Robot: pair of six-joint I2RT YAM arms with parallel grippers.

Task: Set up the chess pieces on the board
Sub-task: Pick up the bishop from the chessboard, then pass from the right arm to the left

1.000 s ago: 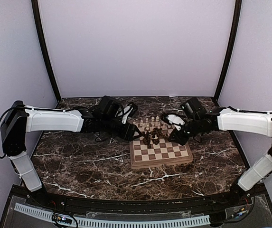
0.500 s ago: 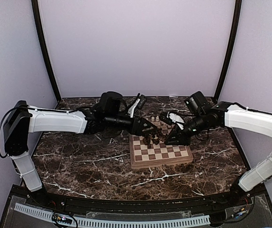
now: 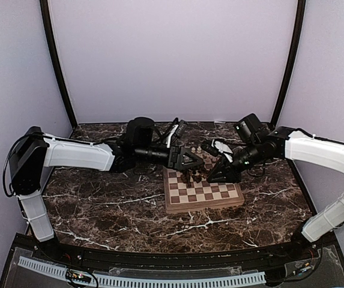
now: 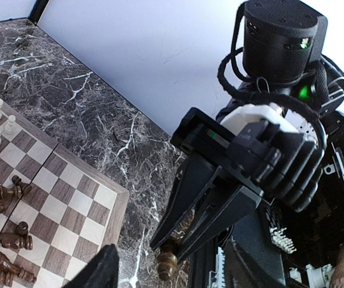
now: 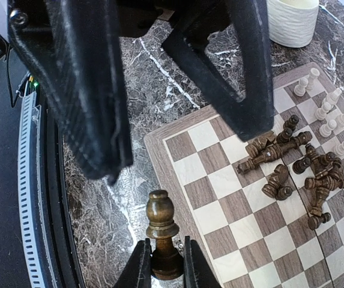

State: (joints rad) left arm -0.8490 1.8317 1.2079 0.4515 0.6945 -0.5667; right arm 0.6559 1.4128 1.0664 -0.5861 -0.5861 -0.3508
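Right tool [image 5: 162, 267] clamps a dark piece [image 5: 161, 225] at bottom centre, beside the board [image 3: 202, 207]'s rim; left tool [image 3: 192, 161] gapes empty. Set it upright on a bare square, avoiding the toppled heap [image 5: 292, 162].

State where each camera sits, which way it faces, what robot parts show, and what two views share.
Top external: high behind the robot, looking down at the chessboard; left arm and right arm show.
Left wrist: on that wrist, looking across at the right jaws gripping a dark chess piece; own jaw at bottom.
Right wrist: on that wrist, looking down at that piece between its own jaws, the open left jaws above.
Both wrist views share piece and chessboard.
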